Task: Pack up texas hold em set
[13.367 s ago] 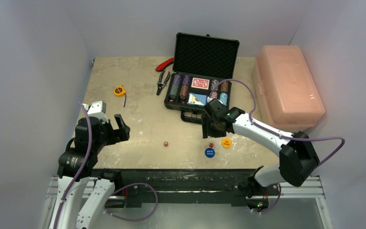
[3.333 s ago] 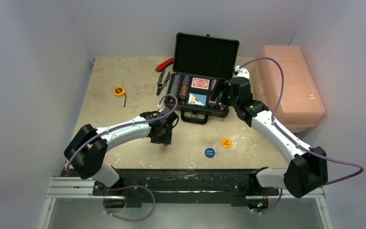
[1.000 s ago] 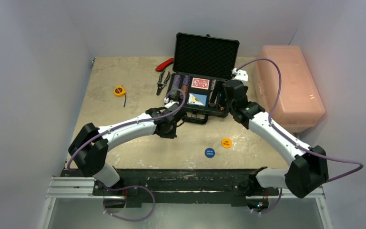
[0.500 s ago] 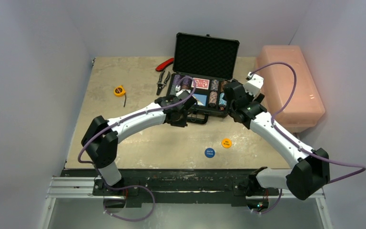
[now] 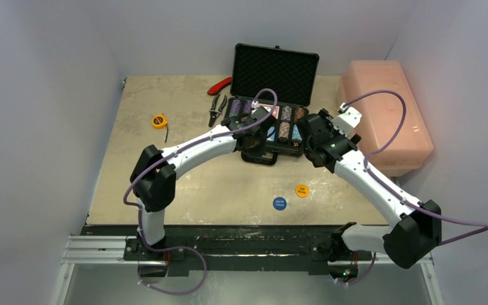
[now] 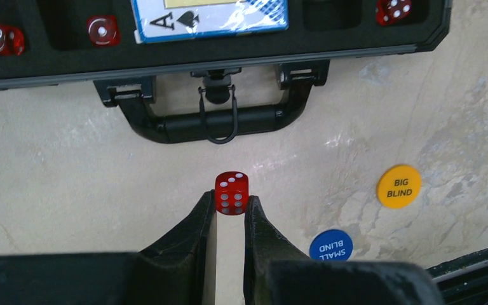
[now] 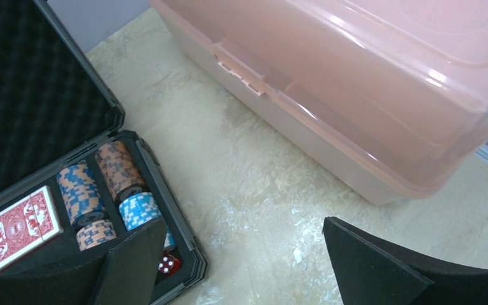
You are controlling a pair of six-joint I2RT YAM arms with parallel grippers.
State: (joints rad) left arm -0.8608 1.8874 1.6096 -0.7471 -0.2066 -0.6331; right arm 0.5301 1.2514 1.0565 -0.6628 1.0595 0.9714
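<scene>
Briefcase: one black briefcase (image 5: pixel 276 67), open at the upper middle of the top view, foam-lined lid upright.
Dice: four in the left wrist view. Three dice (image 6: pixel 103 30) sit in tray slots along the top edge. One red die (image 6: pixel 232 193) is in the grip, just below the case handle in the frame.
Card decks: two. The blue card deck (image 6: pixel 210 16) is at top centre, the red card deck (image 7: pixel 16 229) at lower left.
Chip stacks: four striped chip stacks (image 7: pixel 76 190) lie whole in the tray's slots, lower left of the right wrist view.
Discs: two on the surface (image 5: pixel 184 171), the orange disc (image 6: pixel 398 186) and the blue disc (image 6: pixel 330 244), near each other but apart.
Others: one pink plastic box (image 7: pixel 356 82), one pair of pliers (image 5: pixel 216 109), one tape measure (image 5: pixel 159 120).
Left end effector (image 6: pixel 230 202): closed on the red die.
Right end effector (image 7: pixel 248 267): spread wide, holding nothing.
Change: thirteen seconds ago two dice lay on the surface by the discs. Half a second ago the left end effector was nearer the bottom of the frame, and the right one has drawn back rightward. Both discs are unmoved.
</scene>
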